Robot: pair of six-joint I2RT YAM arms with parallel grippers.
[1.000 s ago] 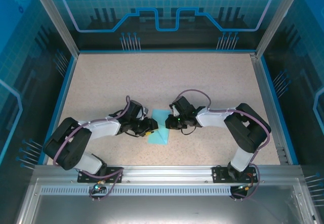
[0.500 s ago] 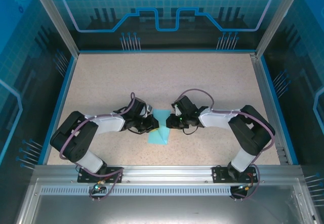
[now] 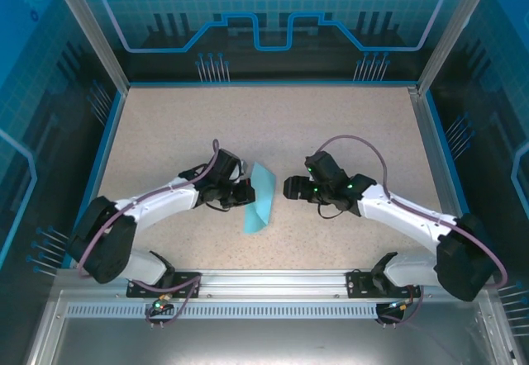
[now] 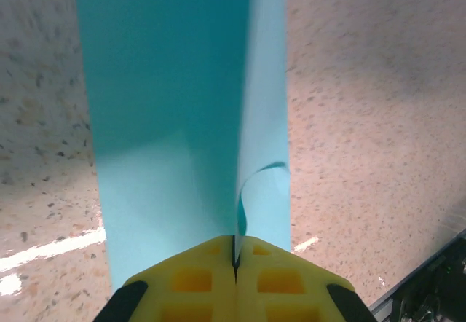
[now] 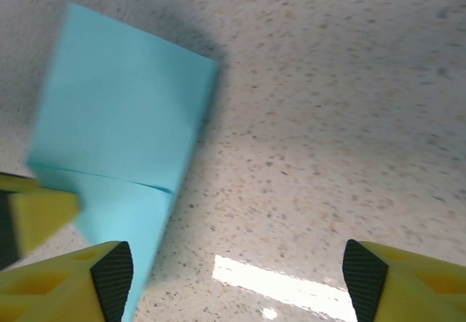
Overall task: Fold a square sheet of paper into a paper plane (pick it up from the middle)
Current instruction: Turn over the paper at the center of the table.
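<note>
The light cyan sheet of paper (image 3: 261,200) is folded and stands partly lifted off the table near the middle. My left gripper (image 3: 247,193) is shut on its left edge. In the left wrist view the yellow fingers (image 4: 196,278) meet at the gripper (image 4: 234,253), pinching a thin upright layer of the paper (image 4: 167,118), which curls just above the tips. My right gripper (image 3: 288,188) hangs open a short way to the right of the sheet, apart from it. Its wrist view shows the gripper (image 5: 237,282) spread wide over bare table, with the creased paper (image 5: 124,118) at the left.
The speckled beige table (image 3: 347,134) is walled by blue panels at the back and sides, with a metal rail (image 3: 273,282) along the near edge. One yellow fingertip (image 5: 36,216) of the left gripper shows at the left of the right wrist view.
The left gripper has closed on the paper and lifted its edge. The right gripper has opened, let go and drawn back to the right.
</note>
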